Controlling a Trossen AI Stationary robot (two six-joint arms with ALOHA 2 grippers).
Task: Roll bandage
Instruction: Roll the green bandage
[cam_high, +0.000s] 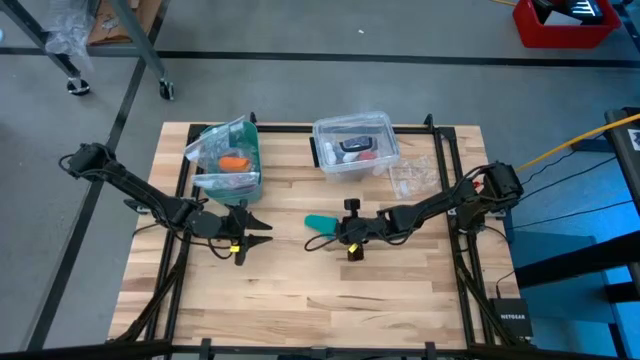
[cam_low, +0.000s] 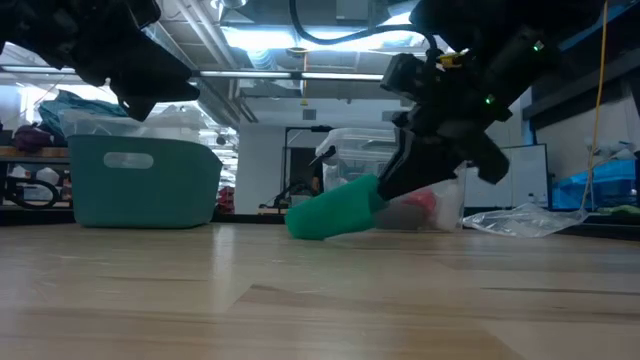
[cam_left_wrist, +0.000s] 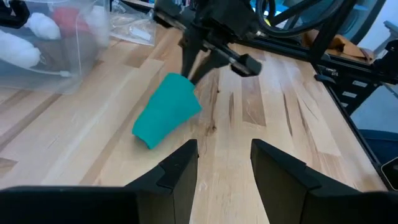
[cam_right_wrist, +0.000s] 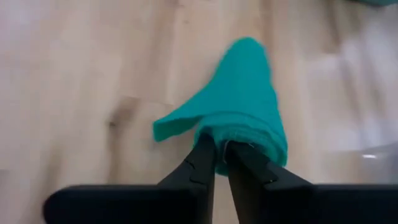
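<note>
The teal bandage (cam_high: 320, 222) is a loosely rolled, cone-like tube near the table's middle; it also shows in the low view (cam_low: 335, 208), the left wrist view (cam_left_wrist: 166, 109) and the right wrist view (cam_right_wrist: 245, 106). My right gripper (cam_high: 332, 232) is shut on its right end. My left gripper (cam_high: 262, 231) is open and empty, left of the bandage, its fingers (cam_left_wrist: 180, 169) pointing at it. My right gripper pinches the rolled bandage's end edge (cam_right_wrist: 219, 144) between its two fingers, several layers of fabric. The fingers come slanting down from the table's right, along the roll. That end (cam_low: 372, 190) is raised; the free end (cam_low: 300, 222) rests on the table.
A teal bin (cam_high: 228, 158) holding an orange item (cam_high: 233, 161) stands at the back left. A clear plastic box (cam_high: 355, 147) stands at the back middle, with a clear plastic bag (cam_high: 412, 178) to its right. Bare wood lies toward the near edge.
</note>
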